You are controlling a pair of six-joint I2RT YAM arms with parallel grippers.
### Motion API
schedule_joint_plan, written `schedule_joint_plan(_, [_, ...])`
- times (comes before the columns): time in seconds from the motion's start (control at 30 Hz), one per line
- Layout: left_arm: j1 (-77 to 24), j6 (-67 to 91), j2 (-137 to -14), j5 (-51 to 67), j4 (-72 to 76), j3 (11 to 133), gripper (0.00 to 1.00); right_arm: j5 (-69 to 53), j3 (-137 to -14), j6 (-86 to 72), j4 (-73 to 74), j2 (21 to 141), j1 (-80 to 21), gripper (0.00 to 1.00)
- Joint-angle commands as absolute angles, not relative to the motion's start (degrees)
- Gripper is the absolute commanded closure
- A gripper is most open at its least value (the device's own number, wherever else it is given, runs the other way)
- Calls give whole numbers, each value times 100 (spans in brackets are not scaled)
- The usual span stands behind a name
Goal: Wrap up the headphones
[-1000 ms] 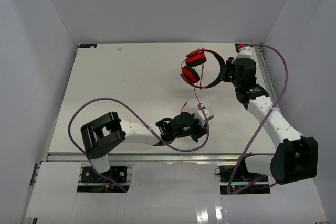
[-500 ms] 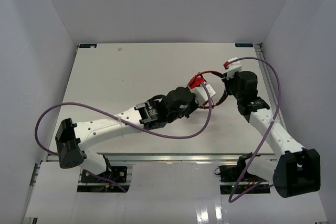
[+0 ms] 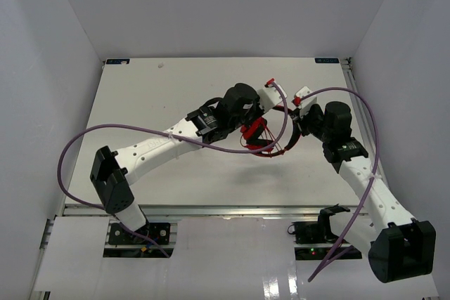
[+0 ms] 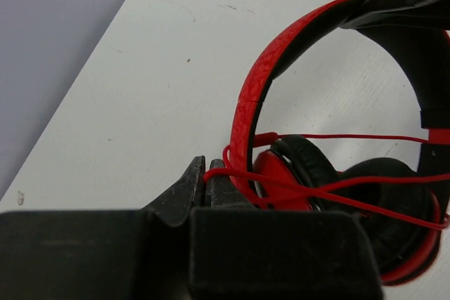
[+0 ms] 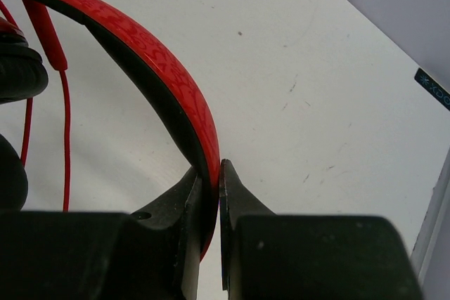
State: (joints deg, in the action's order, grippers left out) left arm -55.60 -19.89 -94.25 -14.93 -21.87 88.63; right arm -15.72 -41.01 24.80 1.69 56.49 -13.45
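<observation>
- Headphones (image 3: 259, 135) sit between the two sets of jaws, over the white table (image 3: 151, 100).
- Right jaws are clenched on the red headband (image 5: 158, 68), which arcs up and to the left from their tips.
- Left jaws are pinched together on the thin red cord (image 4: 232, 173) at their tips.
- Black ear pads (image 4: 309, 166) lie just right of the left jaws, with cord strands crossing them.

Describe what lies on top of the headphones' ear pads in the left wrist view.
Thin red cord strands cross the black ear pads. The left hand hides their lower edge and where the cord ends.
</observation>
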Motion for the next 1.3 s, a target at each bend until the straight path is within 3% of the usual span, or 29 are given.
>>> schedule_joint_plan(0.0, [-5244,-2068,-9244,-1359,-1503,8886,96,-2740,-4063,2759,856,5515,-1362,92])
schedule_joint_plan(0.37, [-5133,-2004,-9193,-1082,-1177,8788,91,-3243,-4140,2365,1116,5730,-1362,92])
schedule_joint_plan(0.87, [-5062,-1962,-9430,-768,-1385,9174,84,-2426,-4126,2053,910,5919,-1661,92])
schedule_joint_plan(1.27, [-4399,-1426,-8410,-442,-641,7375,77,-3680,-4469,1681,1280,5737,-1513,92])
